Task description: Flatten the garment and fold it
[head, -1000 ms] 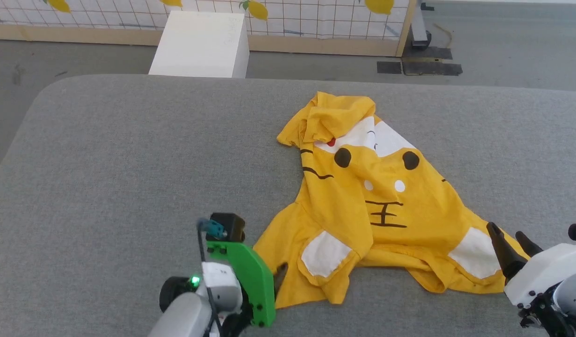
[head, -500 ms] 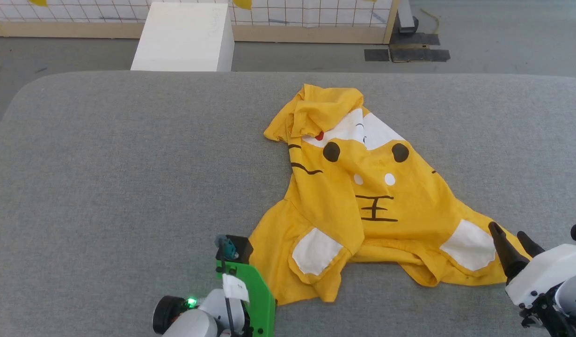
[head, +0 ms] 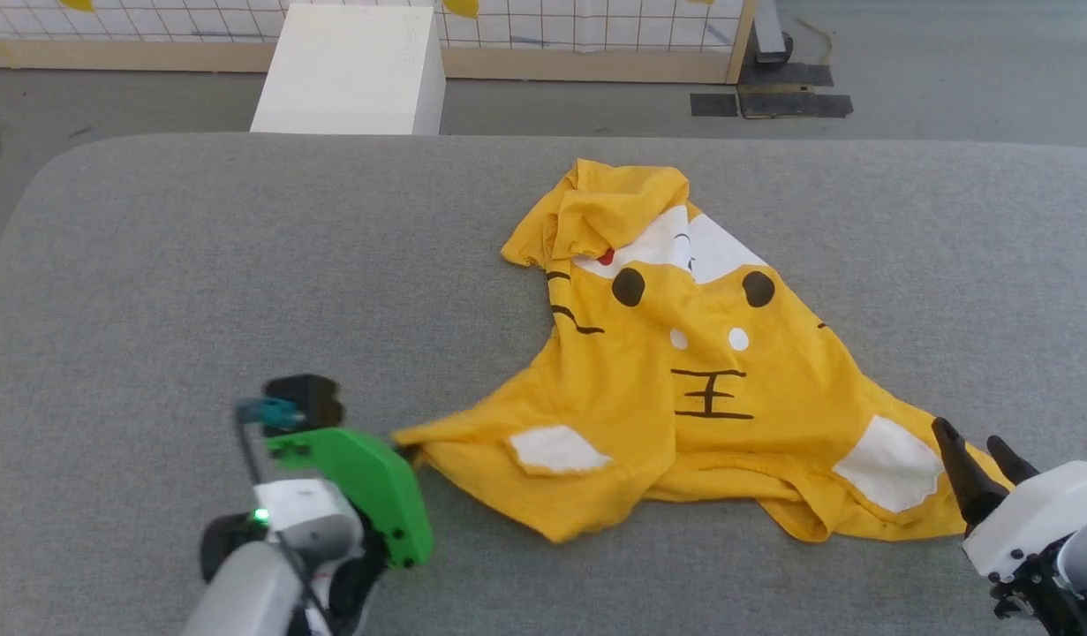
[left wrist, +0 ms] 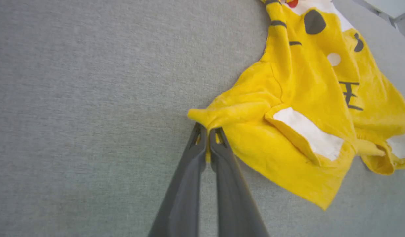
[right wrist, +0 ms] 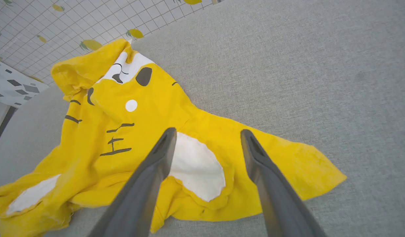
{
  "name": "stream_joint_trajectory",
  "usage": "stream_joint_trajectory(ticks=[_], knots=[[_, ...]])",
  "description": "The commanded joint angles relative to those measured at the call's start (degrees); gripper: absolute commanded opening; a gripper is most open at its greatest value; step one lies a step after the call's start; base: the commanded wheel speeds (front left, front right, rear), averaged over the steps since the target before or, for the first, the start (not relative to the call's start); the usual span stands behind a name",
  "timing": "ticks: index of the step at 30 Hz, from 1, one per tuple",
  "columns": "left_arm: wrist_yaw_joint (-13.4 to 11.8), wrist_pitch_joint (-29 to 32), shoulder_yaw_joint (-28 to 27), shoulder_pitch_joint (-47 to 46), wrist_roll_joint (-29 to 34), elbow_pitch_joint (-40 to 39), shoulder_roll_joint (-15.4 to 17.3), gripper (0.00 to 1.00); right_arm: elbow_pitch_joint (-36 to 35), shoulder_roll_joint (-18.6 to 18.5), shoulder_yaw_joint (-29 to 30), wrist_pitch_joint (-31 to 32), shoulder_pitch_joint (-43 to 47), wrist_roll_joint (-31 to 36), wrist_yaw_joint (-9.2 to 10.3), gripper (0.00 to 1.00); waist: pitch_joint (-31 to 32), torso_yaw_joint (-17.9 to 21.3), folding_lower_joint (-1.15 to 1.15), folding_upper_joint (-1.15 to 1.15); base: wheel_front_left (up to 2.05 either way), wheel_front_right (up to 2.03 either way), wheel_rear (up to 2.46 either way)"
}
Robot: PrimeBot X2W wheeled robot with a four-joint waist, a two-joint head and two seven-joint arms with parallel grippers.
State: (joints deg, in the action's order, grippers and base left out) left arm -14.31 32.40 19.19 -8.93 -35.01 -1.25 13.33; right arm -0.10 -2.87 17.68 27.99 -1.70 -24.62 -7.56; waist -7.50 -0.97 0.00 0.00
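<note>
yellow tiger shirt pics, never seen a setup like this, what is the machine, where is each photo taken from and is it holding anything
This is a wheeled robot with two arms, each ending in a two-fingered pincer. The wide picture comes from a camera on its head, looking down at a grey padded surface where a bright yellow cotton T-shirt with a cartoon tiger face lies crumpled. The other two come from cameras on its wrists, looking along the dark fingers. In the left wrist picture the left pincer is shut on a corner of the shirt. In the right wrist picture the right pincer is open near a white sleeve patch, holding nothing.
</note>
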Motion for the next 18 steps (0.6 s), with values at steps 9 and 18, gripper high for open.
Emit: stream_joint_trajectory(ticks=[9, 18], knots=[[-5.12, -5.13, -8.37, 7.07, -2.98, -6.91, 0.73, 0.00, -3.86, -0.82, 7.25, 10.95, 1.45, 15.60, 0.08, 1.00, -1.42, 0.11, 0.00, 0.00, 0.00, 0.00, 0.00], [-5.23, -6.02, -8.94, 7.93, -3.87, -8.31, 0.19, 0.00, -1.55, -3.12, 4.20, 18.13, -1.85, 20.24, 0.08, 1.00, -4.32, -0.97, 0.00, 0.00, 0.00, 0.00, 0.00]])
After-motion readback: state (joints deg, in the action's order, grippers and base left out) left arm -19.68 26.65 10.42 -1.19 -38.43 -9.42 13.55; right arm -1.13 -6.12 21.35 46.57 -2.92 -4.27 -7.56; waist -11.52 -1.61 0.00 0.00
